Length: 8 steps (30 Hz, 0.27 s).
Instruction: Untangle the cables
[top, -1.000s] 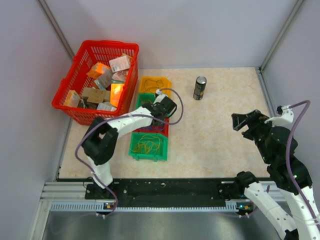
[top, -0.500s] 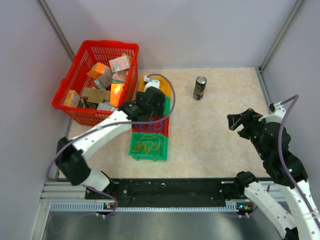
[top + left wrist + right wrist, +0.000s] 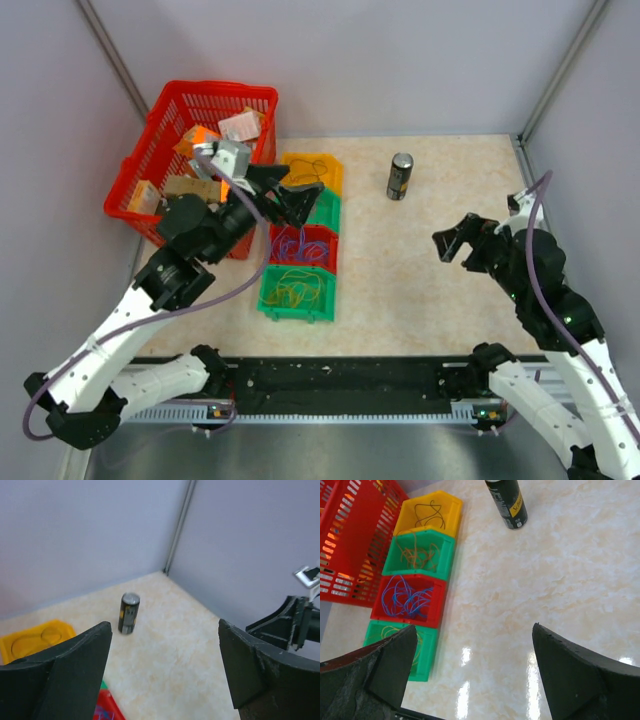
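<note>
Beige marbled laminate, glossy enough to throw back the lights, makes up the tabletop seen from above. At its far left sits a red plastic lattice basket of cardboard cartons. Beside it runs a line of four small moulded bins: yellow bin, far green bin, red bin, near green bin. A dark metal can stands upright, well apart from them. The left arm arches up past the basket, and the left gripper hangs over the far bins with jaws spread and nothing between them. The right arm is folded, the right gripper raised over bare table, jaws likewise wide and empty. The cables lie in the bins as thin floppy loops.

From the left wrist, two matte black wedge fingers frame the can and a corner of the yellow bin. At the right edge are the right gripper's black fingers.

From the right wrist, rough black fingers stand far apart above the row. The cables show clearly here: a dark strand in the yellow bin, tan-orange loops in the far green bin, and a blue and purple scribble in the red bin. Yellowish loops in the near green bin are partly hidden by one finger.
</note>
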### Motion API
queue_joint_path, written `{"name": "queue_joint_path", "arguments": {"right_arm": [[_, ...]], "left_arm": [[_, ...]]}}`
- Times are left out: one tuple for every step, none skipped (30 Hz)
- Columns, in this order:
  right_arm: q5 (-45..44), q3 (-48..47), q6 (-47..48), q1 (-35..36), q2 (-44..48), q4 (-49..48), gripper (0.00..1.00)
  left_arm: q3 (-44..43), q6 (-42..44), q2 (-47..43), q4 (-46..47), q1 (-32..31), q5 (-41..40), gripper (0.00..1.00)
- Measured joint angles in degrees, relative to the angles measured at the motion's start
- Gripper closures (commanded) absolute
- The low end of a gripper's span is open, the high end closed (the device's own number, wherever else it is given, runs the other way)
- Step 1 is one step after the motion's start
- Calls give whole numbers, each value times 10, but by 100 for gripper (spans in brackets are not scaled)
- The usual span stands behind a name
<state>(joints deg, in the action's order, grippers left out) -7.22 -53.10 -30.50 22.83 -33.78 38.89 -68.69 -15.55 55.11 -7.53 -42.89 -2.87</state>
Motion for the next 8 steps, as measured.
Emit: {"name": "queue_joint_path", "arguments": {"right_arm": [[5, -4, 13, 0, 0, 1, 1], [7, -8, 24, 0, 2, 1, 1], [9, -12, 33, 0, 5, 0, 1], [9, -18, 45, 0, 12, -1, 1], [8, -23, 56, 0, 21, -2, 1], [8, -26, 64, 0, 29, -4, 1], [4, -32, 74, 0, 44, -7, 1], [-2, -37, 83, 0, 57, -11, 1]], "left_arm": [[1, 7, -11, 23, 0, 13, 6], [2, 14, -23, 44, 0, 25, 5], [4, 22, -34, 64, 0, 36, 2], [7, 29, -45, 83, 0, 43, 1], [10, 36, -55, 99, 0, 49, 2], [14, 40, -64, 113, 0, 51, 2], [21, 47, -75, 127, 0, 52, 1], [26, 52, -83, 136, 0, 52, 2]]}}
